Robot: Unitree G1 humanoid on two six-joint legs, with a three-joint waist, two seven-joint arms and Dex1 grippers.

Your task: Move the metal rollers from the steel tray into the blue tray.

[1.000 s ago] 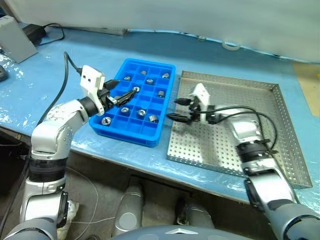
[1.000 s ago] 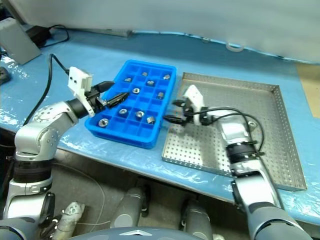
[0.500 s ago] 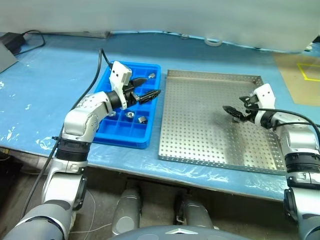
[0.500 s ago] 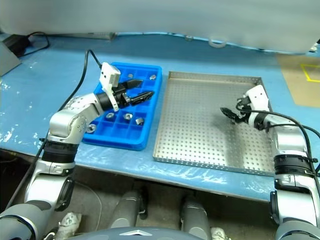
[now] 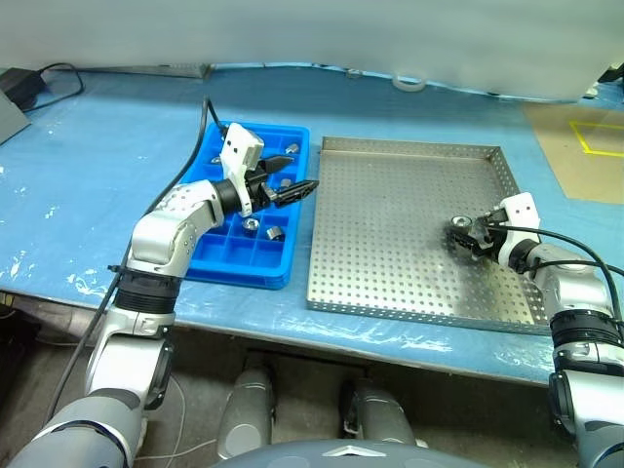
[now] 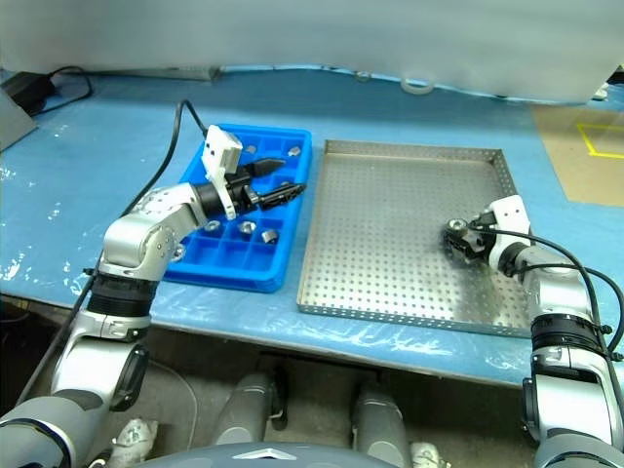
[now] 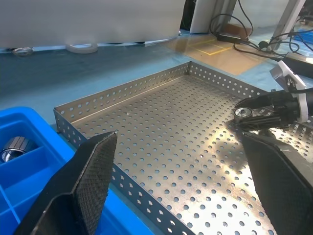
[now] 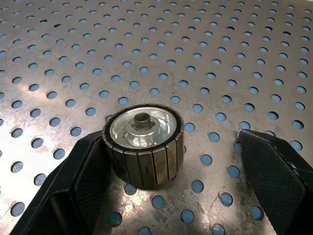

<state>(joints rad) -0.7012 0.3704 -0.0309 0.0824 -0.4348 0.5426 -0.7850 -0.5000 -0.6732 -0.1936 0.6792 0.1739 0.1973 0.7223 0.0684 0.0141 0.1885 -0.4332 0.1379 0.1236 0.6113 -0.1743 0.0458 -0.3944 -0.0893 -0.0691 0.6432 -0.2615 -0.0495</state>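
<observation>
Right gripper (image 8: pixel 161 161) spread wide around roller (image 8: pixel 143 146) on steel tray (image 5: pixel 390 244), one finger touching; left gripper (image 5: pixel 292 177) wide, empty, over blue tray (image 5: pixel 234 258) edge.

The left gripper (image 5: pixel 292 176), jaws apart, hangs over the blue tray (image 5: pixel 244 268) beside rollers (image 5: pixel 261 228). The right gripper (image 5: pixel 464 234) straddles one roller (image 5: pixel 459 225) on the steel tray (image 5: pixel 390 244).

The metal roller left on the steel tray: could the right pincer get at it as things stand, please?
Probably yes. The right pincer stands open around the metal roller, which sits upright on the steel tray between its fingers, one finger seemingly against its side. Nothing lies in the way.
</observation>
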